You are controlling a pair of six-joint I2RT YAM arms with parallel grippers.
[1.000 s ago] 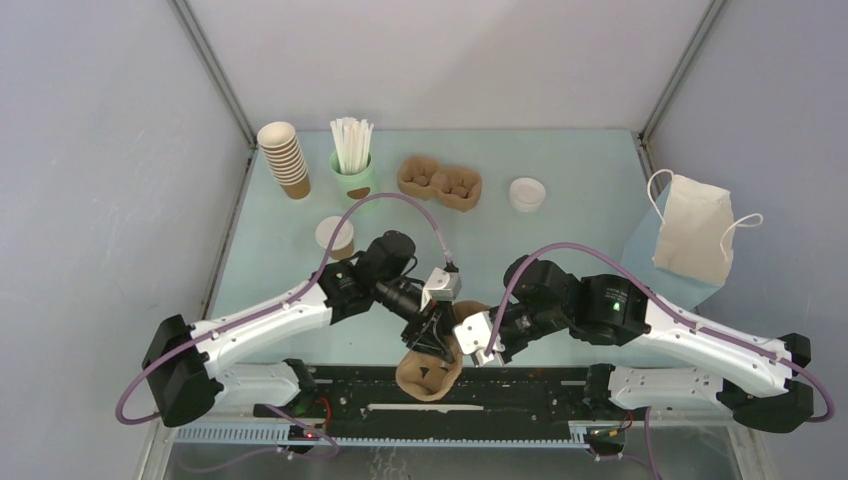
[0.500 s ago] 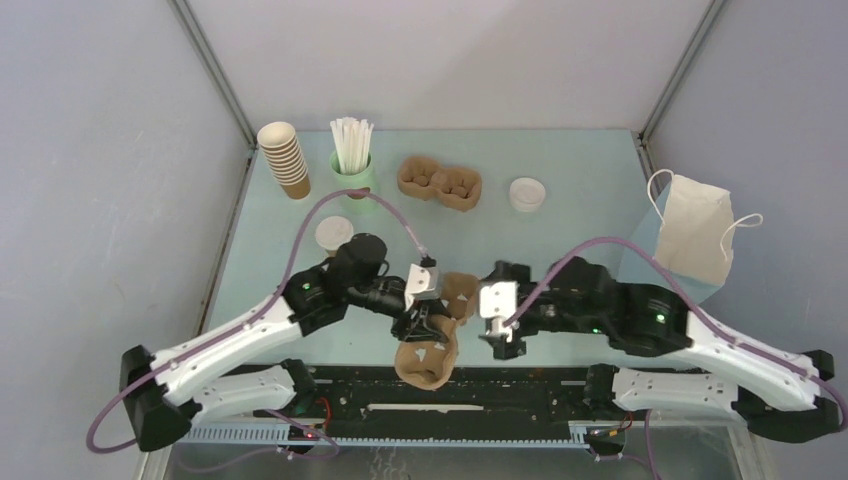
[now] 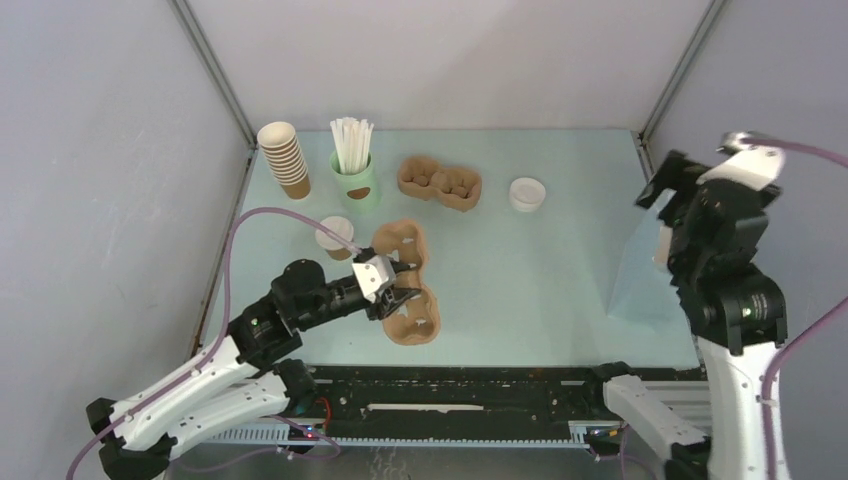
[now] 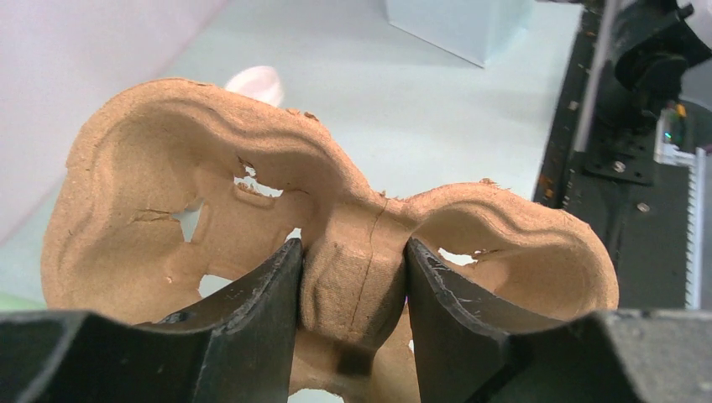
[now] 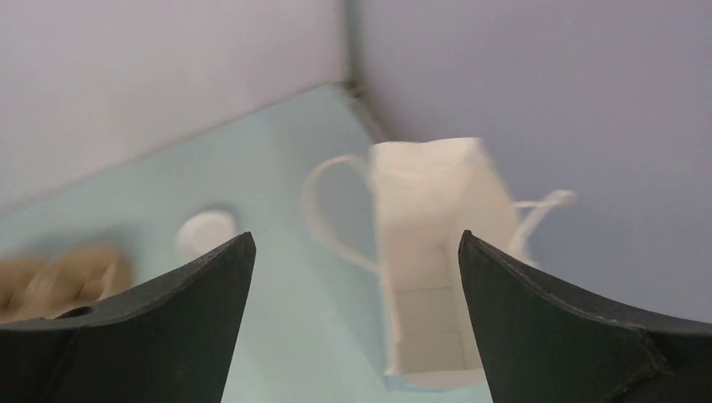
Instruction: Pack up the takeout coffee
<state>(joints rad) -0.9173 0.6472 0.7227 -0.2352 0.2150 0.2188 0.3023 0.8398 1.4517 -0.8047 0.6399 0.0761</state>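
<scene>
Takeout coffee stands near left gripper; jaws clamp pulp carrier.

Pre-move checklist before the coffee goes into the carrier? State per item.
1. Left gripper clamped on pulp carrier centre ridge: ok.
2. Both carrier slots empty: ok.
3. Takeout coffee upright, lid on, beside the carrier: ok.
4. Carrier resting flat on table: no.
5. Right gripper open, far from the carrier, above paper bag: ok.
6. Bag upright, mouth open: ok.
</scene>
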